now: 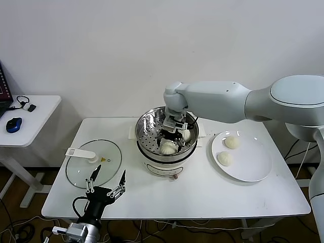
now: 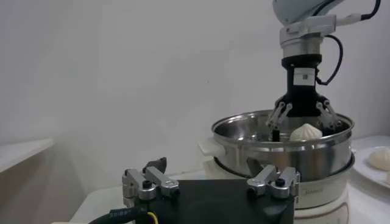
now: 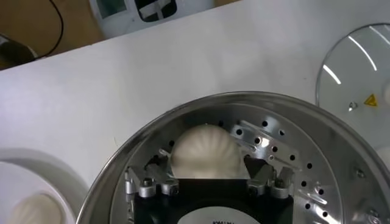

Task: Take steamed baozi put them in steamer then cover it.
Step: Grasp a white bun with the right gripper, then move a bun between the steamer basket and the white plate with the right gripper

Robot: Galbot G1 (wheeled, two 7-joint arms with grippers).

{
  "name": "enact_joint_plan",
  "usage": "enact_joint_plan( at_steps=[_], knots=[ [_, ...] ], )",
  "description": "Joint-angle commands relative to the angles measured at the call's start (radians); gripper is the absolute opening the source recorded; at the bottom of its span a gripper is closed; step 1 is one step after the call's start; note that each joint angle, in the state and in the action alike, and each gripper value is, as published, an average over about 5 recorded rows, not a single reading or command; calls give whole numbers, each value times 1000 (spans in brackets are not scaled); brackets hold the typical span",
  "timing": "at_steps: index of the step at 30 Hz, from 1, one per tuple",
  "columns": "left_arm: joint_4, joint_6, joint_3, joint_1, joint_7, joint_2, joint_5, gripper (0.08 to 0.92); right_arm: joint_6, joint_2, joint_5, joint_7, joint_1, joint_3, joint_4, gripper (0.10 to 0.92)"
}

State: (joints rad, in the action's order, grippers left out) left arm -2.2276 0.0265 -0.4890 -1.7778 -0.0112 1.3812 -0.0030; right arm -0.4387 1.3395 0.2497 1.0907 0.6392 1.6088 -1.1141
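Inside steamer [image 1: 152, 132] | right pincer [image 1: 172, 129] straddles upright baozi [image 3: 204, 152]

In the right wrist view we see only part of the steamer [image 3: 292, 131], because its rim is cut by the lower edge, and the cover [image 3: 359, 76] at the upper right and the plate [image 3: 36, 167] at the lower left are also cut off. In the head view the right gripper [image 1: 174, 130] hides part of the tray inside the pot, and we cannot tell if a baozi [image 1: 186, 135] touches its fingers. In the left wrist view a baozi [image 2: 381, 158] at the right edge is cut off and blurred.
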Motion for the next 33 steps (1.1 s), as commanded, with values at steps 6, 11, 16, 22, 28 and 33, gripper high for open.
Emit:
enact_joint_plan(
  at_steps=[6,11,16,22,28,33],
  knots=[
    [0,-4,0,-2,0,-2,-5,823,12,5,-3,4,-7,0,-3,682],
    [0,-5,0,-1,0,-4,-5,823,11,4,-1,5,8,4,-7,590],
    [0,-8,-1,-2,1,-5,-5,823,4,-4,20,8,58,16,-13,577],
    [0,-10,-4,-3,1,-6,-4,823,-17,-25,82,16,183,66,-29,581],
    [0,-14,-4,-6,2,-9,0,823,-49,-81,129,26,329,140,-71,585],
    [0,-15,-4,-8,2,-12,2,823,-64,-190,134,35,426,191,-132,581]
  ],
)
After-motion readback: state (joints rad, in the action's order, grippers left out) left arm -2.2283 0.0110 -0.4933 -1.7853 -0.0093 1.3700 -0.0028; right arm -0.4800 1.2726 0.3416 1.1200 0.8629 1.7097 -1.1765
